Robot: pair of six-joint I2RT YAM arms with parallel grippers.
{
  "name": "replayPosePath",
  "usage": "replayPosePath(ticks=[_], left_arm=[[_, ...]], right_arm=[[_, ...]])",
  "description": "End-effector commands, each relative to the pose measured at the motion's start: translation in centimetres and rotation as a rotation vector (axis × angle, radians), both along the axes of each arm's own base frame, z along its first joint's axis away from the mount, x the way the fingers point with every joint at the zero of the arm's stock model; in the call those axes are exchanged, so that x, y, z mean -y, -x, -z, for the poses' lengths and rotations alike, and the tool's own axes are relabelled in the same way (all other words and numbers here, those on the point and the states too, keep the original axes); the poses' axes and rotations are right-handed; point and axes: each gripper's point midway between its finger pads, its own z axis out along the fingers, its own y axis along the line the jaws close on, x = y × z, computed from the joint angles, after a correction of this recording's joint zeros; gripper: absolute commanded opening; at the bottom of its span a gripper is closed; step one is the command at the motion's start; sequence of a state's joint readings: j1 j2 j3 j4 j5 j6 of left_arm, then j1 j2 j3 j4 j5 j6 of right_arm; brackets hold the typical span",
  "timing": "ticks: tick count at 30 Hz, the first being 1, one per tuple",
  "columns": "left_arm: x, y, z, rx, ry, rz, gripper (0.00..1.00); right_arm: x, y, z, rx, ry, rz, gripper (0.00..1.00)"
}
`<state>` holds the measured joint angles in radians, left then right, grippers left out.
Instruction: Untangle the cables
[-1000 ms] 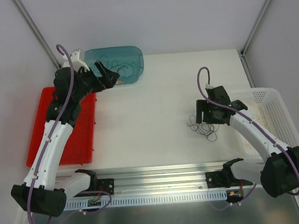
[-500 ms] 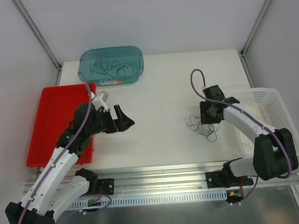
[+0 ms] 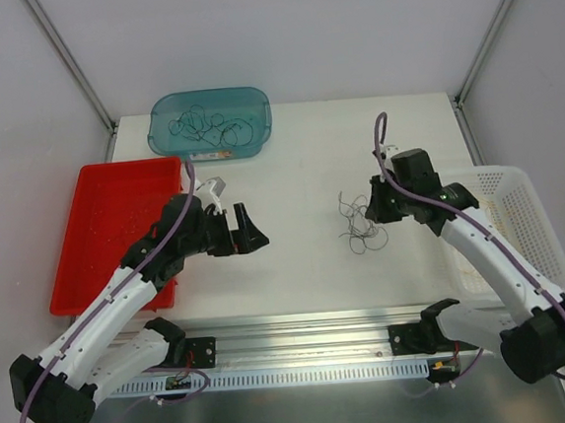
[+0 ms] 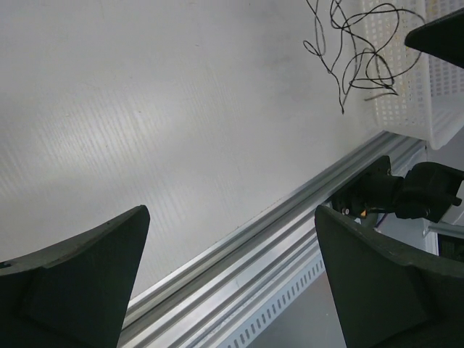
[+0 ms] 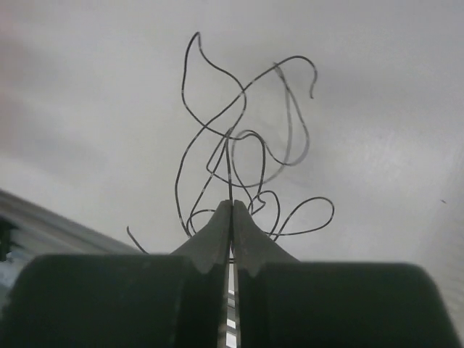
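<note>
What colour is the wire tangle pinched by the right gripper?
The wire tangle is dark grey-black, clearest in the right wrist view.

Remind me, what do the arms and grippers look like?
Left arm and right arm: white links, black joints, a purple hose running along each. Left gripper and right gripper: black, tapering wedge fingers. No markings that I can make out.

nothing readable anywhere right now. the only candidate is a small pale label (image 3: 208,156) on the near wall of the teal bin (image 3: 259,124) at the back of the table, and its print is too small to make out.
</note>
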<state>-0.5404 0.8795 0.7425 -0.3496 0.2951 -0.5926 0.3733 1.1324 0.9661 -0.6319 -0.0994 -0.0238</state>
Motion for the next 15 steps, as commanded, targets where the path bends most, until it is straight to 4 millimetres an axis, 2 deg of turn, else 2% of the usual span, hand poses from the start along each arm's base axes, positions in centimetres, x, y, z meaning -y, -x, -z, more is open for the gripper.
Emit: replayPosePath(ticks=[1, 3, 6, 12, 15], left_arm=[[1.5, -0.9, -2.8, 0.043, 0.034, 0.004, 0.99], [2.6, -0.8, -3.3, 0.038, 0.039, 0.026, 0.99], [3.9, -0.9, -4.3, 0.034, 0.059, 0.034, 0.99], [6.0, -1.5, -6.8, 0.054, 0.126, -0.003, 0.93], [7.0, -1.7, -6.8, 0.055, 0.147, -0.031, 0.86]], right_arm=[[-4.4, 1.0, -6.9, 0.132, -0.201, -0.121, 0.01], [-6.5, 1.7, -9.0, 0.171, -0.246, -0.199, 0.01], [-8.5, 2.5, -10.1, 0.201, -0.251, -0.268, 0.01], [-11.5, 3.3, -11.0, 0.233, -0.314, -0.316, 0.01], [-12.6, 3.4, -11.1, 0.24, -0.322, -0.315, 0.01]])
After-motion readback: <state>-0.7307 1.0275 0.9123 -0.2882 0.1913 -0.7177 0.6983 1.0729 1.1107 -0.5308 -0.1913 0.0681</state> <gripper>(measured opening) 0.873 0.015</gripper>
